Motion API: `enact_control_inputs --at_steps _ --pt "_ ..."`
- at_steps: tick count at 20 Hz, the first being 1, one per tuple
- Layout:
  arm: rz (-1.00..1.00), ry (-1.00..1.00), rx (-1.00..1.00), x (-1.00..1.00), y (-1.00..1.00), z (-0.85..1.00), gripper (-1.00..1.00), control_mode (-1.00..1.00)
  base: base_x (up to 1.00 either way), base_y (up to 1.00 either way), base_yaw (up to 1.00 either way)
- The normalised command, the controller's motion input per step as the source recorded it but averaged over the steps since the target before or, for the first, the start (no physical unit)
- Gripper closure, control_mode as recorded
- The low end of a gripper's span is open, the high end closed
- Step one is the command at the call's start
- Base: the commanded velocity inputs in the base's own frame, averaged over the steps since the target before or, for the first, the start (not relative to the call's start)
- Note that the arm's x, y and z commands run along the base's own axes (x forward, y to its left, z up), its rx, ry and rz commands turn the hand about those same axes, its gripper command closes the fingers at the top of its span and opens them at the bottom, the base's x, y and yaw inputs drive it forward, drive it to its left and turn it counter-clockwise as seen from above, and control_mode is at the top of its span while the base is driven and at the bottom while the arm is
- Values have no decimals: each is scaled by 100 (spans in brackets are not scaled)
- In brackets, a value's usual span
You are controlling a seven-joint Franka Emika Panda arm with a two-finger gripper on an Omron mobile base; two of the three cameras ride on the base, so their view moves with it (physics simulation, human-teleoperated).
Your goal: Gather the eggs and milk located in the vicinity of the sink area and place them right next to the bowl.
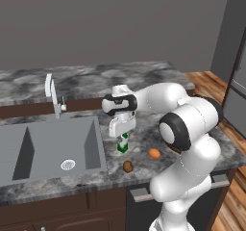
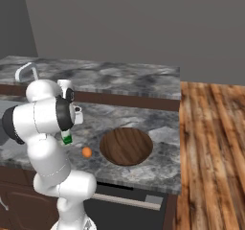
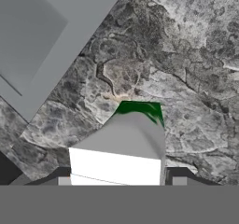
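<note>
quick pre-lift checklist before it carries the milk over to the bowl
1. Pincer lined up over the milk: ok, the carton sits between the fingers in the hand view.
2. Grip fully closed on the carton: cannot tell, the finger contact is hidden.
3. Carton upright on the counter: ok, standing just right of the sink.
4. Path to the bowl: not ok yet, the orange egg lies between carton and bowl, so lift high.
5. Brown egg clear of the arm: ok, it lies apart near the counter's front edge.
6. Free counter beside the bowl: ok.
</note>
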Motion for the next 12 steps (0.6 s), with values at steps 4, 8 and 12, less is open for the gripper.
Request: enact_control_inputs --at_steps 4,8,12 --pt "0 0 0 0 0 0 100 -100 0 0 0" --pt "-2 0 -1 4 -9 10 100 -100 0 0 0" --pt "-7 8 0 22 -80 26 100 -100 0 0 0"
